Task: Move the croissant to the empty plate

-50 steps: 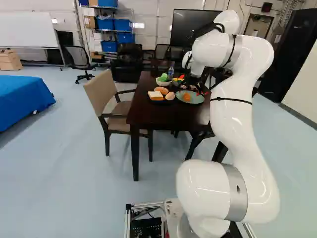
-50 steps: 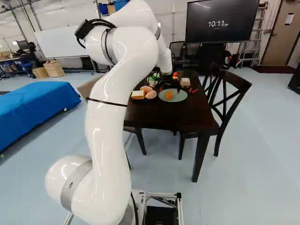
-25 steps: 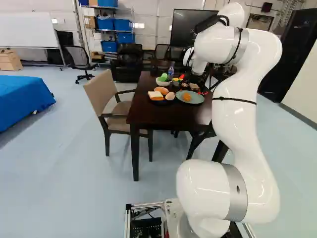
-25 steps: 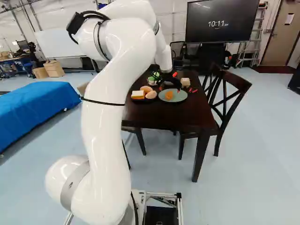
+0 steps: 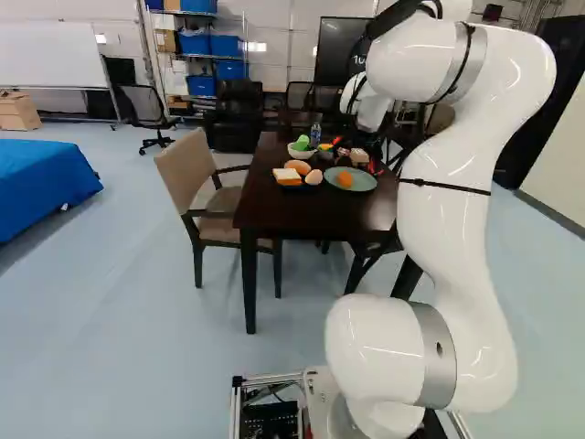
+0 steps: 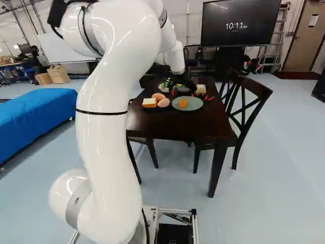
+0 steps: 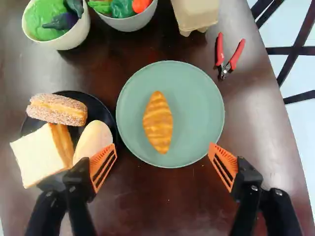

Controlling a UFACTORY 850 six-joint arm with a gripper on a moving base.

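Observation:
My gripper [image 6: 184, 83] hangs over the table behind the pale green plate in the right base view. The wrist view shows the gripper [image 7: 163, 161] open, its orange pads wide apart with nothing held between them. Ahead of the fingers lies the croissant [image 7: 158, 122], golden and ridged, just left of centre on the green plate [image 7: 199, 101]. That plate bears nothing else. Beside it, a black plate [image 7: 106, 114] holds white bread [image 7: 39, 152], a sugared bun [image 7: 57, 109] and a pale oval roll [image 7: 92, 139]; one finger stands over this roll's side.
Beyond the plates stand two bowls [image 7: 74, 42] [image 7: 140, 20] of toy vegetables and a tan carton [image 7: 197, 14]. Red-handled pliers [image 7: 229, 55] lie beyond the green plate. Chairs [image 5: 194, 178] [image 6: 245, 109] flank the dark table [image 6: 167, 124].
My arm has shifted against its base joint, its upper part bulging further outward in both base views. The gripper has moved slightly over the table. The croissant stays on the green plate; the base has not moved.

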